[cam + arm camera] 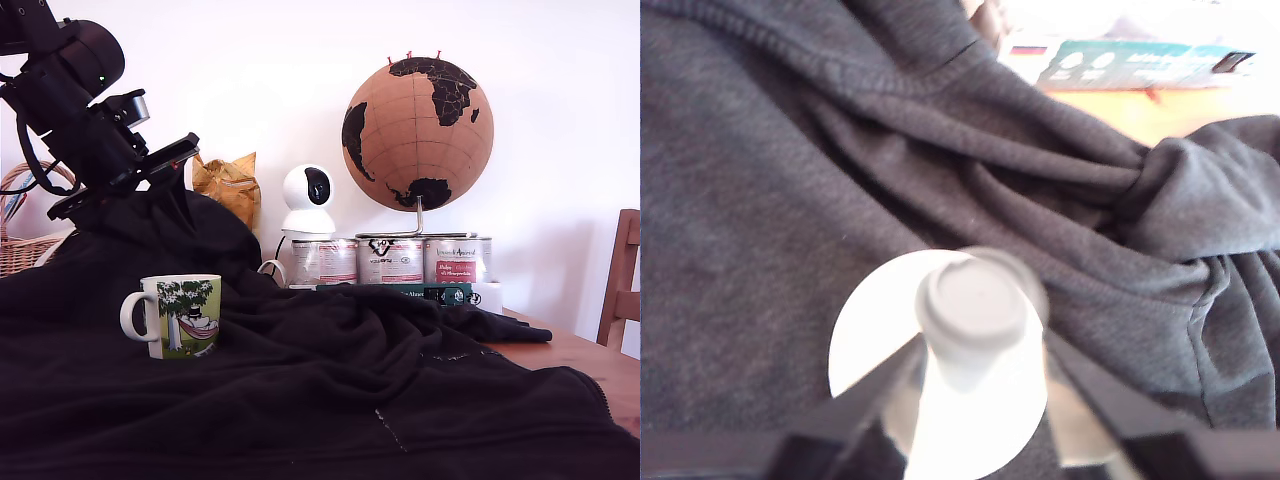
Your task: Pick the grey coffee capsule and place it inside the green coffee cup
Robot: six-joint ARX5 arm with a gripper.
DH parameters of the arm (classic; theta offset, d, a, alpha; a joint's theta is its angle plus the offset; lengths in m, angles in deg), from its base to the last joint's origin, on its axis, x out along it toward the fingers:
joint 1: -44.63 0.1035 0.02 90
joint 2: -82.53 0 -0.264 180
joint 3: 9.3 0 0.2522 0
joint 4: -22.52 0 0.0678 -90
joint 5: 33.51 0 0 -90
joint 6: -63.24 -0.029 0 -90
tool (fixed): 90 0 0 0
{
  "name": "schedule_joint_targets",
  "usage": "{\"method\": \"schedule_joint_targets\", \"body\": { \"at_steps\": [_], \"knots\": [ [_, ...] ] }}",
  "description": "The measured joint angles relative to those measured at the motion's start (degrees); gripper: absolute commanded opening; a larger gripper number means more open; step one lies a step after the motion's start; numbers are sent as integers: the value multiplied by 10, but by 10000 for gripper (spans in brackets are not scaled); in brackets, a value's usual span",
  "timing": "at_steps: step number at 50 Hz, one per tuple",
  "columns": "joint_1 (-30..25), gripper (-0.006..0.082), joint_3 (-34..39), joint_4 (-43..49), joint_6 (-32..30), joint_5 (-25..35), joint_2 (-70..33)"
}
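Note:
In the wrist view, the grey coffee capsule (975,310) sits between the dark fingers (872,392) of my gripper (978,345). The gripper is partly open around it, with the capsule's pale rim spreading out behind its body. It hangs above folds of the dark cloth (790,200). In the exterior view, the green coffee cup (181,316) stands upright on the cloth at the lower left, its handle toward that view's left. My arm (100,140) is raised above and to the left of the cup. The capsule itself does not show in the exterior view.
A dark blanket (330,400) covers most of the wooden table (590,365). Behind it stand three silver tins (390,260), a white camera (308,200), a cork globe (418,118) and a teal box (1140,62). A wicker basket (25,235) and a chair (622,290) flank the scene.

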State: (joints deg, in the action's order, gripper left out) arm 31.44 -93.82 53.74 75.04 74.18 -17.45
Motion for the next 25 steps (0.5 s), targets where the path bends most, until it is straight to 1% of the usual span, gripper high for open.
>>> {"method": "schedule_joint_targets", "body": {
  "at_steps": [4,7,10,16,18,21,25],
  "knots": [
    [0,538,0,1,0,0,0],
    [0,483,-1,5,-2,0,0],
    [0,408,-4,14,-3,0,0],
    [0,162,-19,31,-15,-3,2],
    [0,98,-19,34,-24,-8,6],
    [0,39,-19,41,-32,-19,17],
    [0,-5,-19,52,-53,-48,37]
  ]
}}
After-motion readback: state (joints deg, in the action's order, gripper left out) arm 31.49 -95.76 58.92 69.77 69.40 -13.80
